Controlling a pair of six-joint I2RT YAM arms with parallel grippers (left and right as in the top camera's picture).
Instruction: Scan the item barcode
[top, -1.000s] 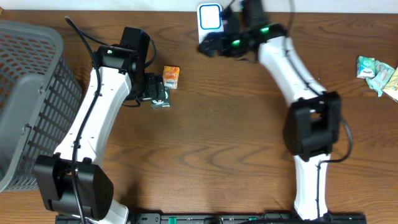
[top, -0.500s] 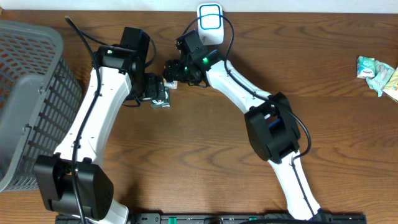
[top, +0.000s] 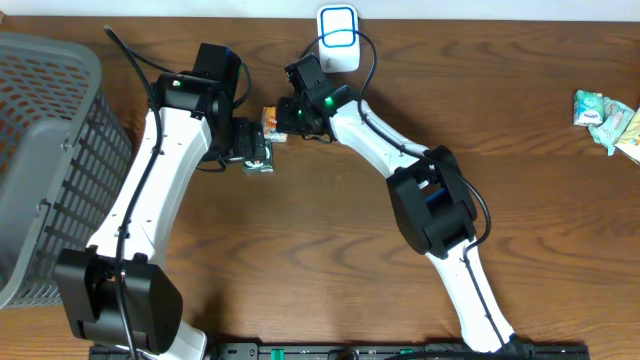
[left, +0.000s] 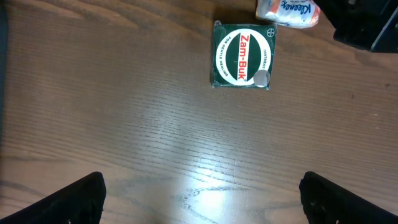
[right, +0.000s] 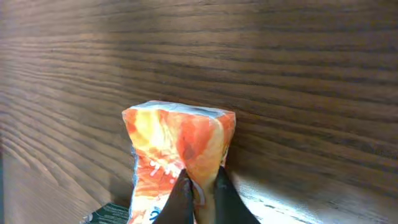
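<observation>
A grey basket fills the left edge of the wooden table, and a white scanner sits midway along the far edge. The left gripper hangs over bare wood with its jaws wide apart, the green Zam-Buk box just ahead of it. The right gripper is clamped on one end of the orange packet — just beside that box, on its scanner side.

Gray mesh basket at left table edge, well apart from rest. Green square box, white oval label with red lettering, flat on brown wooden table. Pale green-and-white packets clustered at far right edge, touching each other.
</observation>
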